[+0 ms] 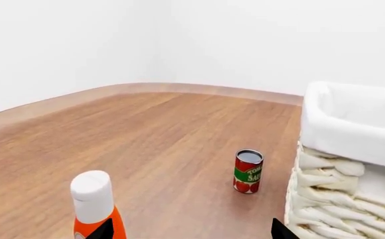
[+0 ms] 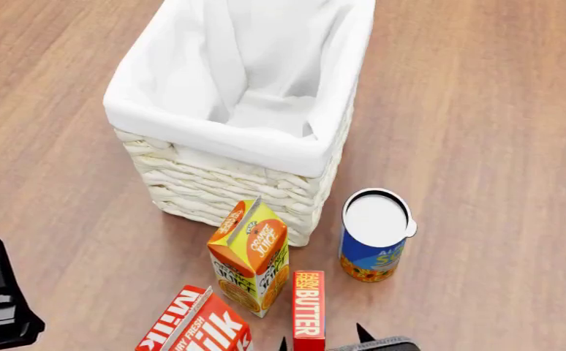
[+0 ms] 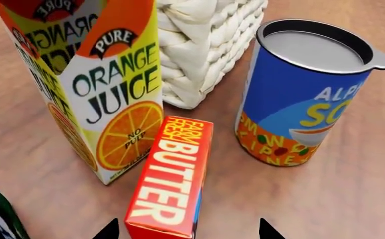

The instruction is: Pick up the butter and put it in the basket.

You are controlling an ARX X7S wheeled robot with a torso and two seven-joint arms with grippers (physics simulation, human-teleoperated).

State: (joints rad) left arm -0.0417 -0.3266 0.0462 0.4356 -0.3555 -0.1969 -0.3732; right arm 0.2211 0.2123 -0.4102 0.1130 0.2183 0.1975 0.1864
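The butter point(image 2: 308, 311) is a slim red box with white lettering, lying flat on the wood floor in front of the basket point(image 2: 234, 183). In the right wrist view the butter point(image 3: 169, 179) points away from me. My right gripper point(image 3: 187, 230) is open, with a fingertip on either side of the box's near end, not touching it. It shows at the bottom edge of the head view point(image 2: 322, 340). The basket's woven corner point(image 3: 206, 45) is just behind the butter. My left gripper point(image 1: 192, 231) is open and empty, low at the left beside the basket point(image 1: 351, 149).
An orange juice carton point(image 2: 248, 256) stands close to the butter's left, a milk carton point(image 2: 200, 325) left of that, and a blue soup can point(image 2: 374, 234) to the right. A tomato sauce can point(image 1: 248, 171) and an orange bottle with a white cap point(image 1: 94, 204) stand near my left gripper.
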